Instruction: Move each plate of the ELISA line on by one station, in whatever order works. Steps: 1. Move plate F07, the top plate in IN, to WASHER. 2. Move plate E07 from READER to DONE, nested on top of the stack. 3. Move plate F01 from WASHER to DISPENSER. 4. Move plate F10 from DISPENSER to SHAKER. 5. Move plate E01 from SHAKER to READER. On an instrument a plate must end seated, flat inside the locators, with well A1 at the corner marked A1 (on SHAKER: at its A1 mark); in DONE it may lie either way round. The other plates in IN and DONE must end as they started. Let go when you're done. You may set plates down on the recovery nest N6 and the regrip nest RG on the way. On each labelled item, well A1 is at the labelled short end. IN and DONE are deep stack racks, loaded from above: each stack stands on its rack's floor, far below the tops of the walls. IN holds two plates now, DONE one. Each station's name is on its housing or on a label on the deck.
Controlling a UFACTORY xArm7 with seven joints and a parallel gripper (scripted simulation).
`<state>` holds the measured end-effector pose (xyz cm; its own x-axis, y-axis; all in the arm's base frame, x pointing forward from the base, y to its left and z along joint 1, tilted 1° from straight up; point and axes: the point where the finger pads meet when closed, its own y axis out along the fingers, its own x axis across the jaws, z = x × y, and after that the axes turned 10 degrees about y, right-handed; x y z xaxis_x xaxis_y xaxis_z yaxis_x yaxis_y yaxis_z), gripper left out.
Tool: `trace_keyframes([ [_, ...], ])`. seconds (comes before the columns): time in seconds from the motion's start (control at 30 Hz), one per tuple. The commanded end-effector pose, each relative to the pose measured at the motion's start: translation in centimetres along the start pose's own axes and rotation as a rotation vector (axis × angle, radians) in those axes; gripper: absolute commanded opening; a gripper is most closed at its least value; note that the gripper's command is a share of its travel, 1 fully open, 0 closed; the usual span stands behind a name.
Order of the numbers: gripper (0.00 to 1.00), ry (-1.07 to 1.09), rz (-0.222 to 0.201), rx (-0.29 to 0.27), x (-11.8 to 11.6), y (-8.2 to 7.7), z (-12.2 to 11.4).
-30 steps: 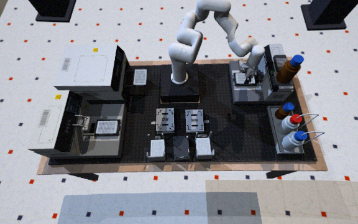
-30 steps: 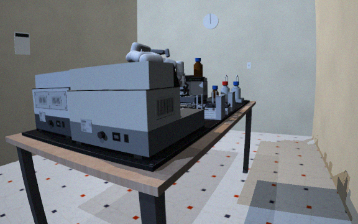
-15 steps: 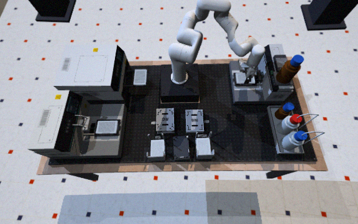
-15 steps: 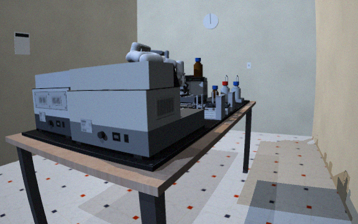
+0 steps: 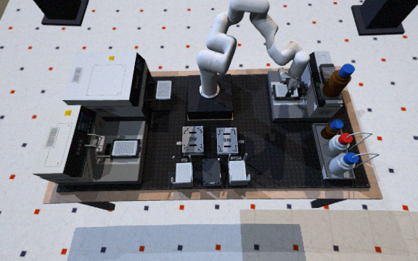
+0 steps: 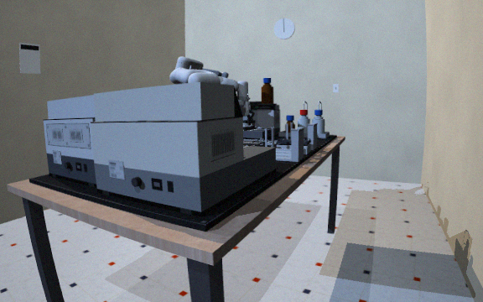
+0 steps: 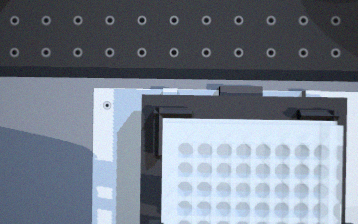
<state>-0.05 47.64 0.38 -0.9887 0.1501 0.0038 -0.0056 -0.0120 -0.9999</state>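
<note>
My gripper (image 5: 289, 93) is down at the instrument (image 5: 289, 109) at the back right of the deck and is shut on a white well plate (image 5: 282, 90) (image 7: 250, 170). In the wrist view the plate sits over the dark nest (image 7: 150, 160) with its locators, on the pale instrument bed (image 7: 105, 150). I cannot read its label, and the fingers are out of that view. Another plate (image 5: 163, 89) lies on the tray of the back left instrument. A third plate (image 5: 124, 148) lies in the front left instrument. Two stack racks (image 5: 183, 173) (image 5: 239, 171) at the front show white plates.
Two empty grey nests (image 5: 192, 139) (image 5: 227, 139) stand mid-deck, with a dark station (image 5: 211, 172) between the racks. A brown bottle (image 5: 337, 80) stands right of the arm. A tray with bottles (image 5: 339, 152) is at the right. In the exterior view the big instruments (image 6: 162, 138) hide the gripper.
</note>
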Motion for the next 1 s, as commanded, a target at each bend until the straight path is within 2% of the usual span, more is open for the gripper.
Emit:
trace_keyframes([
  [0.0,0.0,0.0,0.0,-0.005,0.0,-0.3,-0.1],
  [0.53,0.0,0.0,0.0,-0.005,0.0,-0.6,-0.1],
  [0.97,0.0,0.0,0.0,-0.005,0.0,-2.4,-0.1],
])
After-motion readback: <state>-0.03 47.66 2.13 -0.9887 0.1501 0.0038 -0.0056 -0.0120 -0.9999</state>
